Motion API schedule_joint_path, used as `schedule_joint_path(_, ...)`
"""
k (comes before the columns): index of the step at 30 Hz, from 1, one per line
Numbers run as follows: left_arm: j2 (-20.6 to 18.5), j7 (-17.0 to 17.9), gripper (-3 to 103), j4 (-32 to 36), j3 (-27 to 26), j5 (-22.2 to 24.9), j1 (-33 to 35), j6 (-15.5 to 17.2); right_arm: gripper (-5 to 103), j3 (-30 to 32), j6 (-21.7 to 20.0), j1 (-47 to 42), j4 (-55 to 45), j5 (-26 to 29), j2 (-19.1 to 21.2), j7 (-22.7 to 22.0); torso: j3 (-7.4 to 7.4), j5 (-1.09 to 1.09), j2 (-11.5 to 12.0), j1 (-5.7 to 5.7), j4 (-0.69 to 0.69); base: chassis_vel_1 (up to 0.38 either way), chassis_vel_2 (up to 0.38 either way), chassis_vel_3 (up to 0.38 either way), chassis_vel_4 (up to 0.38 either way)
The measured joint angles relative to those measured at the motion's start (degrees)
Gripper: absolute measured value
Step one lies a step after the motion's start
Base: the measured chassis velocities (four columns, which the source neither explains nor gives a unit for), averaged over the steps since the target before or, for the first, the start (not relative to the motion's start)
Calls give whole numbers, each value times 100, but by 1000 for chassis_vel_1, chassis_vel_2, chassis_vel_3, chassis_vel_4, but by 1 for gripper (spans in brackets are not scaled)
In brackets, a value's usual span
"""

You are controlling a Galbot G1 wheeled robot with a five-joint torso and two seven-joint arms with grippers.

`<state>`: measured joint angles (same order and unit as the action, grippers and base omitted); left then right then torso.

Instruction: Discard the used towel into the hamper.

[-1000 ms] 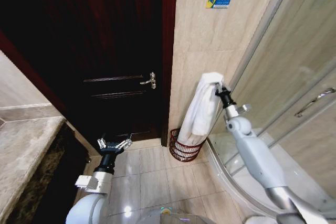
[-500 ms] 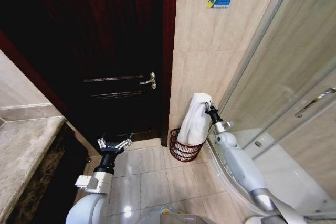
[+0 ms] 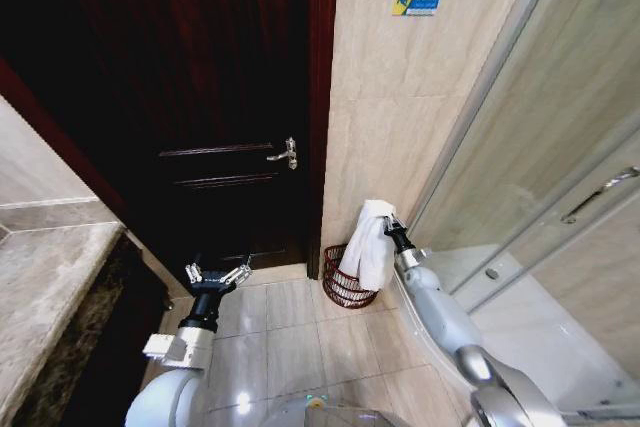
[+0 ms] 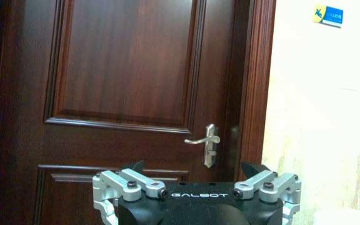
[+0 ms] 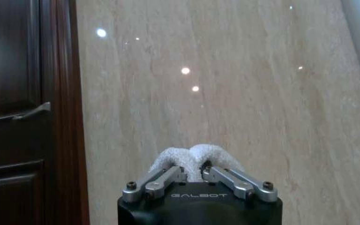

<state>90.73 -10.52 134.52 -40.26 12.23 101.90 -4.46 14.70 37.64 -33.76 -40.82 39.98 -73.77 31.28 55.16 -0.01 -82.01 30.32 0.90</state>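
Observation:
The white towel (image 3: pixel 369 245) hangs from my right gripper (image 3: pixel 386 224), which is shut on its top fold just above the hamper's rim. Its lower end drops into the hamper (image 3: pixel 345 285), a dark red wire basket on the floor against the beige wall. In the right wrist view the towel (image 5: pixel 191 158) bulges out between the shut fingers (image 5: pixel 162 178) of the right gripper (image 5: pixel 191 168). My left gripper (image 3: pixel 217 275) stays parked low in front of the door, open and holding nothing. The left wrist view shows its fingers (image 4: pixel 125 180) spread wide.
A dark wooden door (image 3: pixel 210 97) with a metal handle (image 3: pixel 285 154) stands left of the hamper. A curved glass shower enclosure (image 3: pixel 540 167) rises on the right. A stone counter (image 3: pixel 50 277) sits at the far left. Tiled floor (image 3: pixel 290 347) lies between.
My right arm has lowered steadily, bringing the towel down from chest height so that more of it sinks into the hamper. The left arm has not moved.

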Motion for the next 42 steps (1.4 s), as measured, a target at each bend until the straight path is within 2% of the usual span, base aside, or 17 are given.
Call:
schedule_joint_path(4, 0, 0, 100, 0, 0, 0, 0, 0, 8, 64, 162, 409, 572, -50, -159, 172, 0, 1, 0, 0, -1, 0, 0, 0, 0)
schedule_joint_path(9, 0, 0, 100, 0, 0, 0, 0, 0, 8, 76, 171, 677, 681, -92, -173, 189, 0, 0, 0, 0, 0, 0, 0, 0, 0)
schedule_joint_path(15, 0, 0, 100, 0, 0, 0, 0, 0, 8, 76, 167, 771, 711, -158, -178, 214, 0, 0, 0, 0, 1, 0, 0, 0, 0)
schedule_joint_path(23, 0, 0, 100, 0, 0, 0, 0, 0, 8, 120, 231, 677, 1308, -242, -333, 414, 0, 1, 1, 0, 1, 0, 0, 0, 0)
schedule_joint_path(39, 0, 0, 100, 0, 0, 0, 0, 0, 8, 383, -534, 55, 1430, -555, -323, 324, 0, 1, 0, -1, 0, 0, 0, 0, 0)
schedule_joint_path(42, 0, 0, 100, 0, 0, 0, 0, 0, 8, 582, -739, -73, 1448, -1041, -323, 359, 0, 1, 0, -1, 1, 0, 0, 0, 0)
